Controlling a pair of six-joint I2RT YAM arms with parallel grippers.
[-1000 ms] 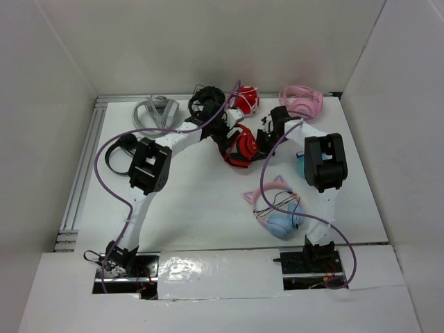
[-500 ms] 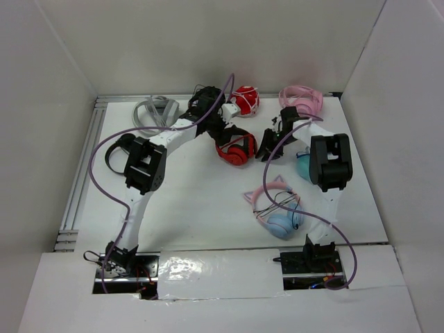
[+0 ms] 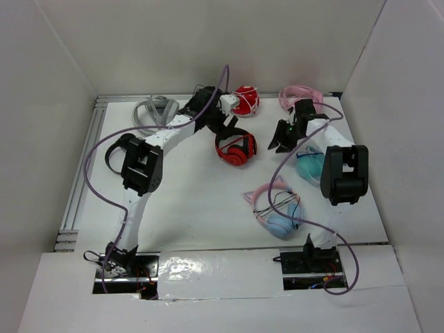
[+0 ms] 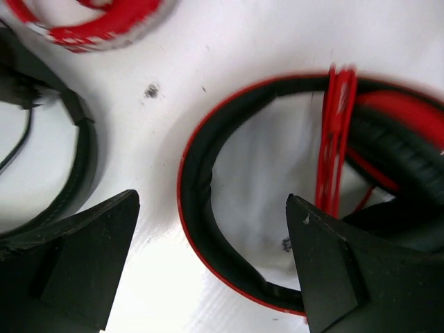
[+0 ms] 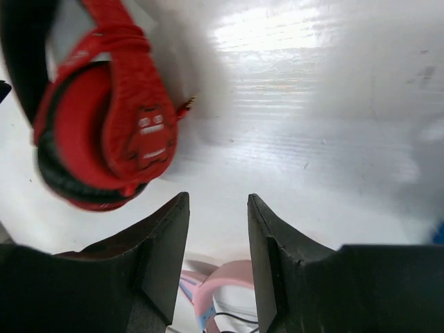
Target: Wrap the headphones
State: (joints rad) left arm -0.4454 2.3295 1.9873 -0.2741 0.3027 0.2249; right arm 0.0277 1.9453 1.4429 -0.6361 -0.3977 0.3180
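The red headphones [image 3: 236,148] lie flat on the table between my two grippers. In the left wrist view their black-and-red headband [image 4: 198,208] curves under my left gripper [image 4: 213,199], with several turns of thin red cable [image 4: 336,132] wound across it. My left gripper [image 3: 224,121] is open and empty, hovering just behind the headphones. My right gripper [image 3: 280,139] is open and empty, apart to their right. In the right wrist view a red earcup [image 5: 104,132] lies up and left of the open right gripper [image 5: 217,201].
A compact red pair with white cord [image 3: 244,101] and an all-black pair [image 3: 205,97] lie behind the left gripper. Grey [image 3: 154,111], pink [image 3: 300,98], teal [image 3: 309,165], pink-and-blue cat-ear [image 3: 276,208] and another black pair [image 3: 116,151] lie around.
The headphones, between both grippers a second ago, now lie free on the table. My right gripper has drawn back to the right and my left gripper has lifted.
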